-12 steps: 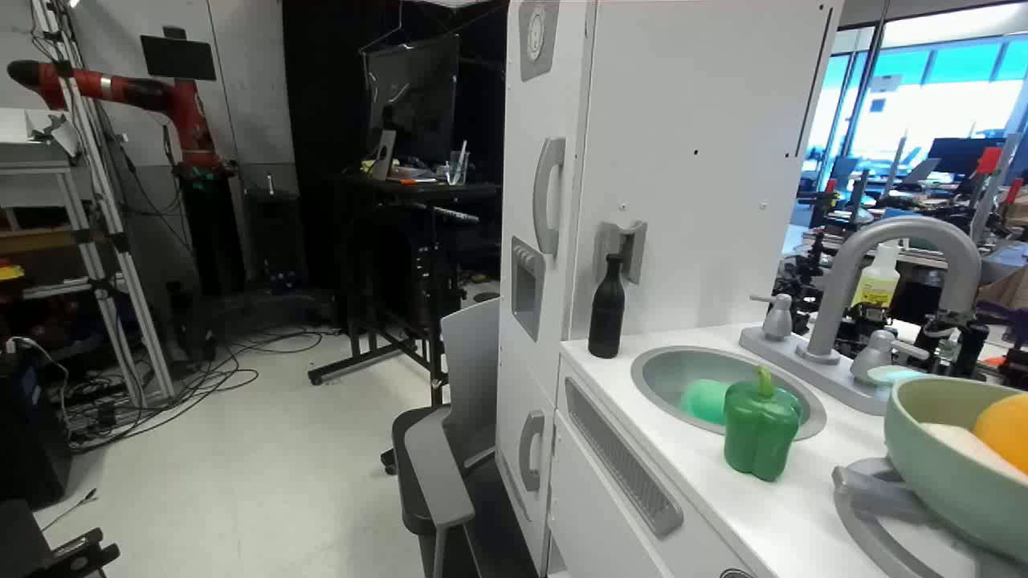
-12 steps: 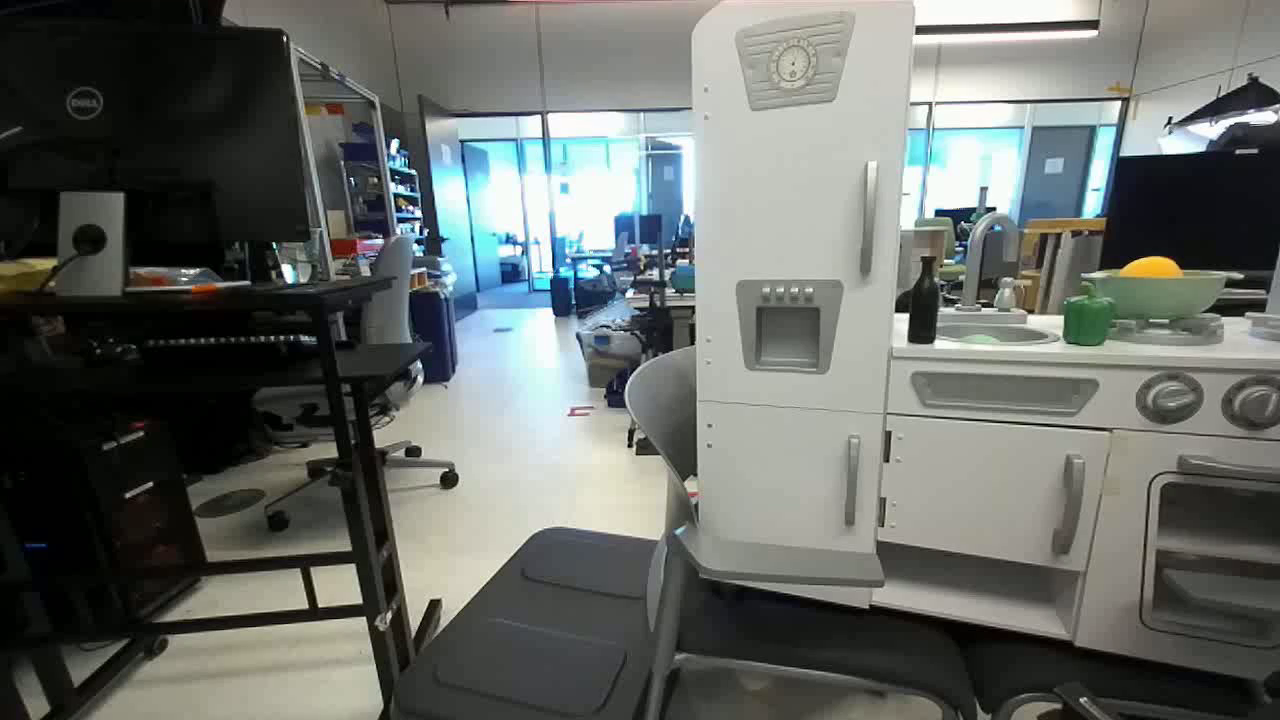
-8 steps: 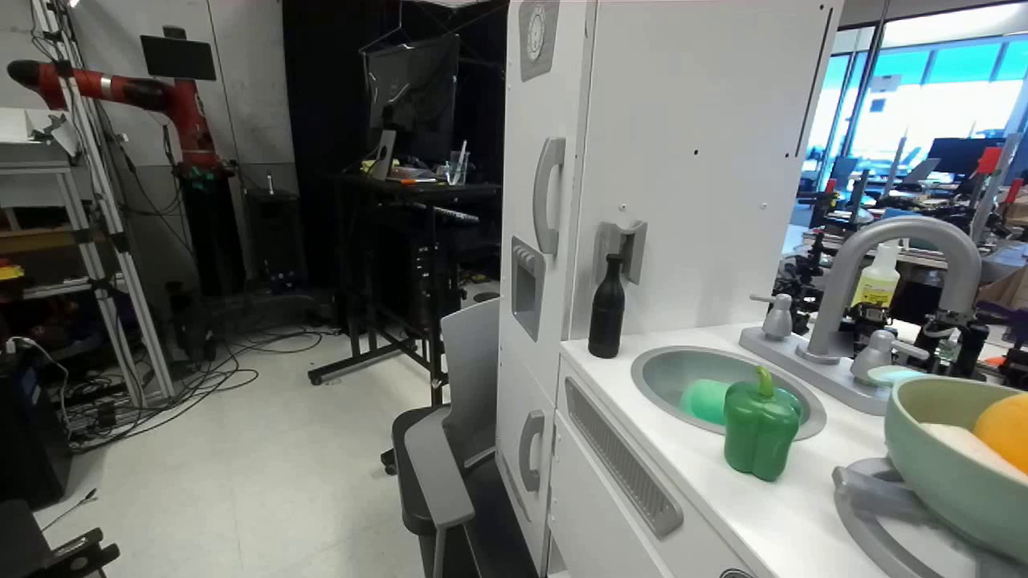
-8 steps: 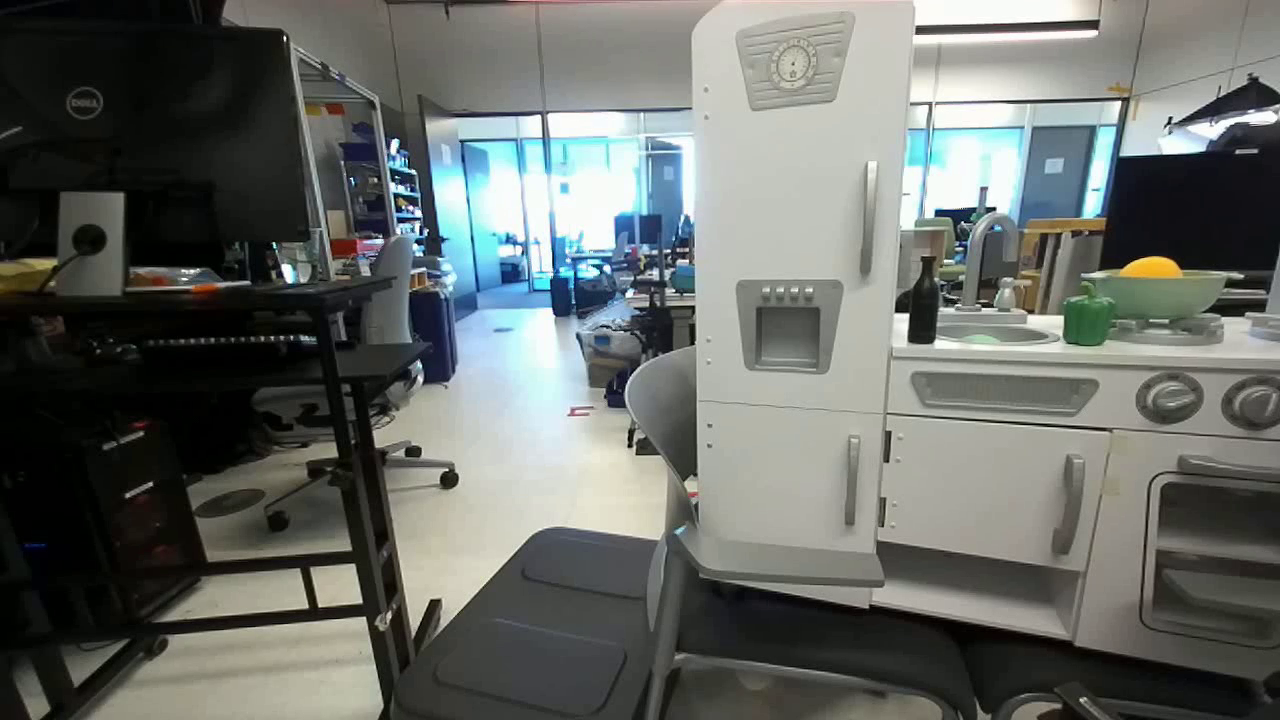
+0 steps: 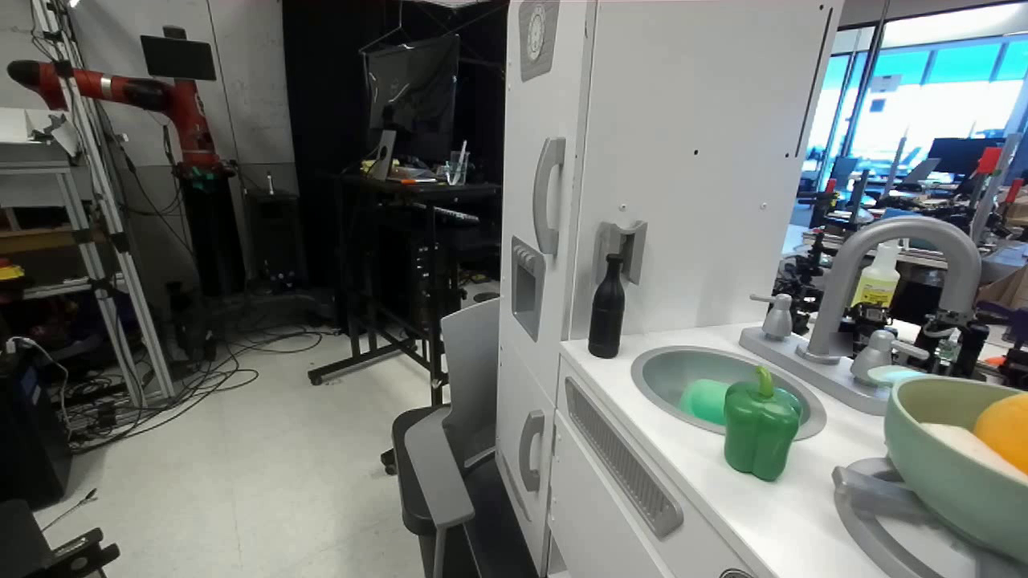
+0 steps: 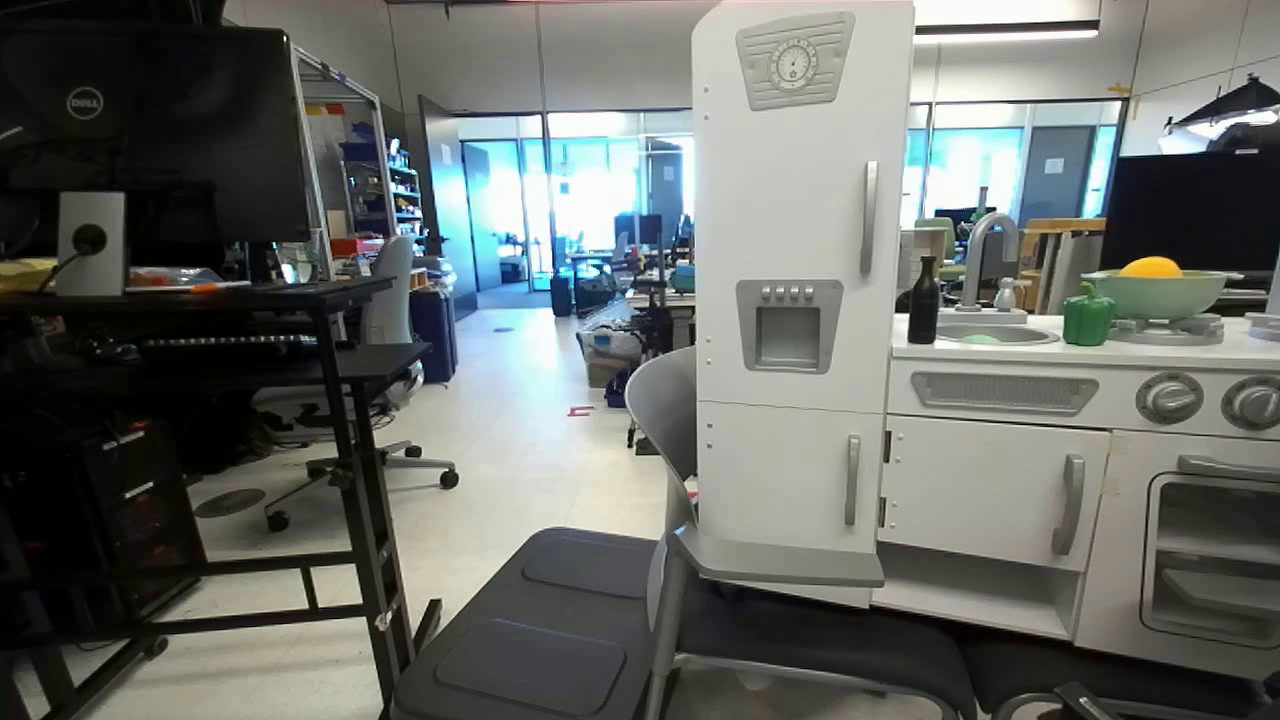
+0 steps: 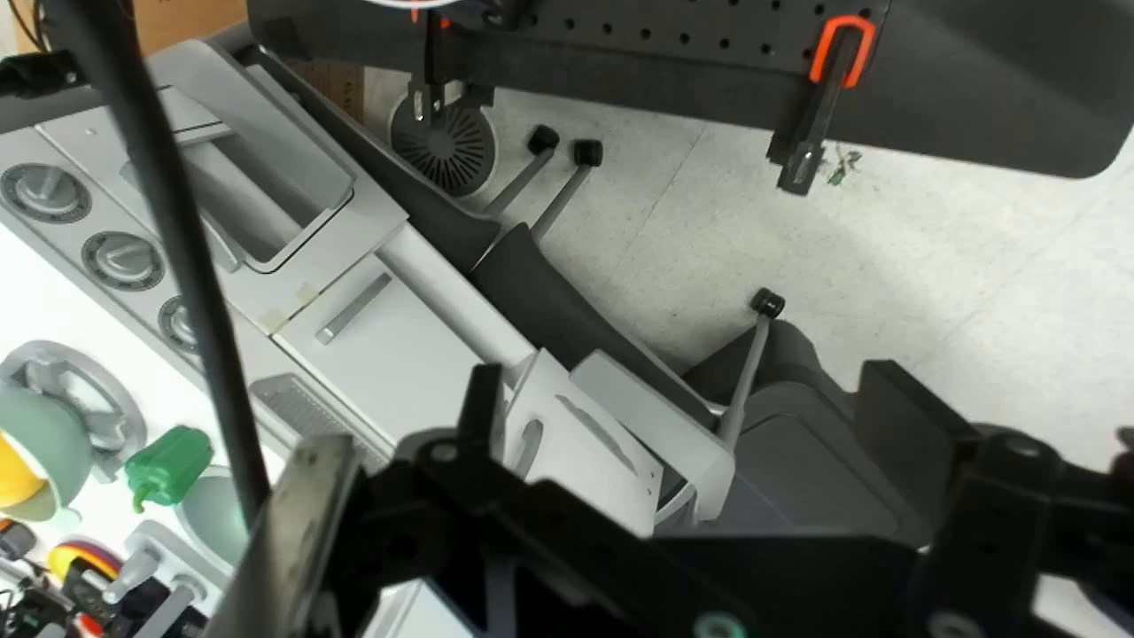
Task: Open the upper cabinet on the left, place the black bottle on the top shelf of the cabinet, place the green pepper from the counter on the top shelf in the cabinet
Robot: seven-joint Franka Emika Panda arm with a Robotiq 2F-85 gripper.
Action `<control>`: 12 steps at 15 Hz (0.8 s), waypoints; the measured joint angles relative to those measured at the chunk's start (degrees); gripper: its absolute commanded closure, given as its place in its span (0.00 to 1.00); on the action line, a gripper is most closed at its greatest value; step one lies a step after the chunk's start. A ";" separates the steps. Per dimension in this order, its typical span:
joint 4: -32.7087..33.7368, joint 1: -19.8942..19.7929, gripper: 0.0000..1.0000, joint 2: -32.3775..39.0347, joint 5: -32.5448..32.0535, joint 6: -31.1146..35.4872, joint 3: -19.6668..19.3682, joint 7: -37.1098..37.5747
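Observation:
The upper cabinet (image 6: 785, 200) is tall and white, and its door is shut in both exterior views (image 5: 524, 160). Its grey handle (image 6: 868, 218) is on the door's right side. The top shelf is hidden behind the door. The black bottle (image 5: 607, 313) stands upright on the counter (image 5: 803, 506) beside the cabinet. The green pepper (image 5: 759, 425) stands on the counter in front of the sink; it also shows in the wrist view (image 7: 168, 465). My gripper (image 7: 700, 412) is open and empty, apart from all these things. It is not visible in the exterior views.
A grey chair (image 6: 668, 430) stands against the cabinet's front. A pale green bowl (image 5: 923, 449) with an orange sits on the burner, right of the pepper. A grey curved faucet (image 5: 835, 297) rises behind the sink. In the wrist view a black tabletop (image 7: 620, 75) with clamps crosses the top.

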 measured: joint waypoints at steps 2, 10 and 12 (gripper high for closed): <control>1.52 -3.18 0.00 3.17 -3.01 4.27 -0.25 1.14; 14.99 -16.71 0.00 21.52 -13.36 19.83 -2.41 7.87; 19.93 -18.45 0.00 27.84 -15.60 22.17 -2.54 10.89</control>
